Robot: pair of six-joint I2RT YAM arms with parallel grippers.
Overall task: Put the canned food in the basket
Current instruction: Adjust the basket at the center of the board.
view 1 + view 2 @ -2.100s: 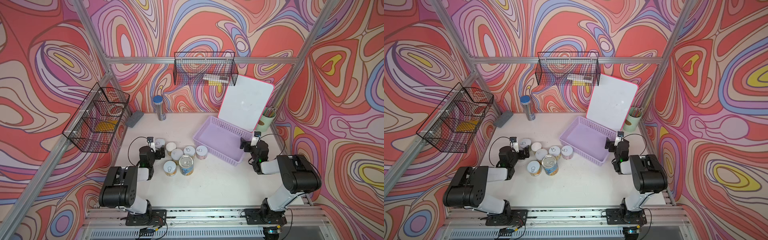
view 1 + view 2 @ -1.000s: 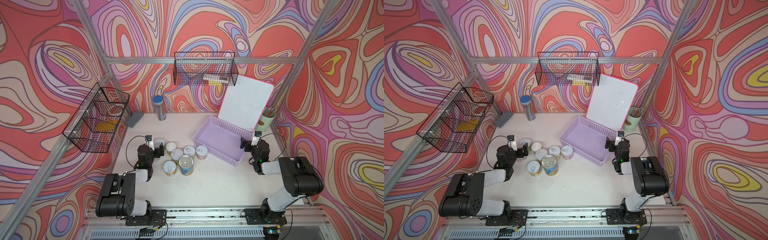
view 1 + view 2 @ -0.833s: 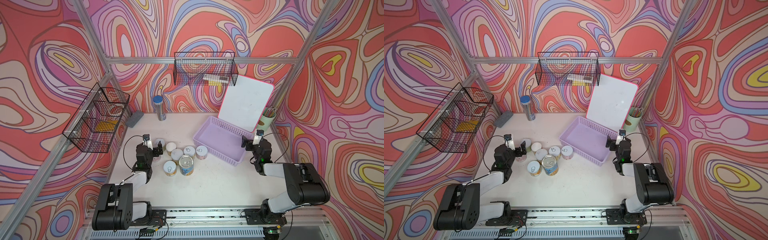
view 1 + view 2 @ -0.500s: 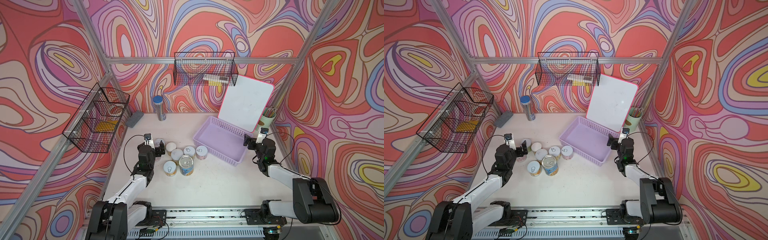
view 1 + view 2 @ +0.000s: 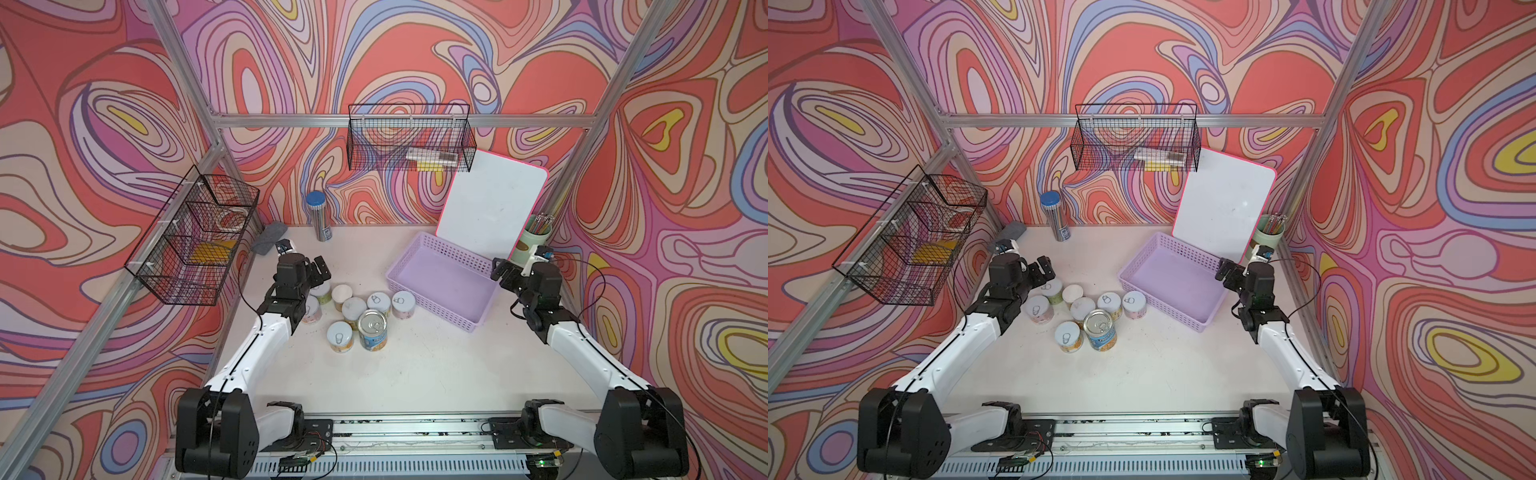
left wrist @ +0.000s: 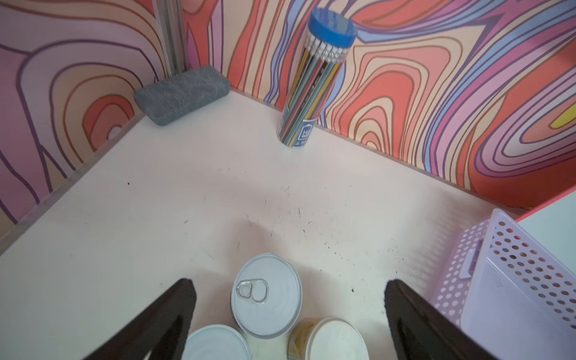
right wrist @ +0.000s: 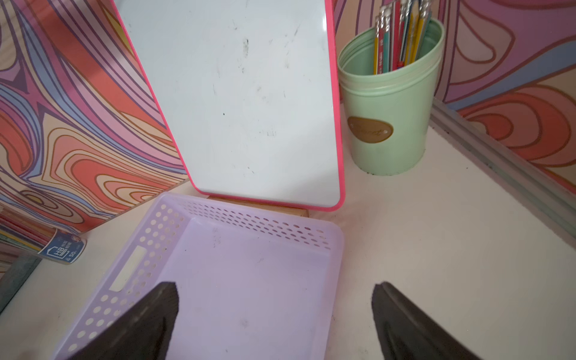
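Eight short tins of canned food (image 5: 354, 309) are gathered upright in a tight cluster on the white table (image 5: 415, 374), as is shown in both top views. Most are topped with silvery-white pull-tab lids and wrapped in pale yellow or pink labels. One larger tin (image 5: 372, 331) with a blue label is set at the near edge of the cluster, and one white-topped tin (image 6: 327, 339) is seen with no tab on its face. The lavender basket (image 5: 444, 278), shallow, rectangular and pierced along its walls, is placed just to the right of the cluster, its floor shown bare. A pink-labelled tin (image 5: 402, 303) is set just beside its near-left corner.

The left gripper (image 5: 318, 274) is held above the far-left tins, its jaws spread wide and nothing gripped. In the left wrist view a pull-tab tin (image 6: 266, 294) is framed between the two dark fingers (image 6: 162, 314), apart from both. The right gripper (image 7: 276, 285) is likewise spread wide and empty over the basket's right end: one finger is seen over the basket floor, the other over the bare table beside it. The tins are kept well apart from this gripper, across the basket.
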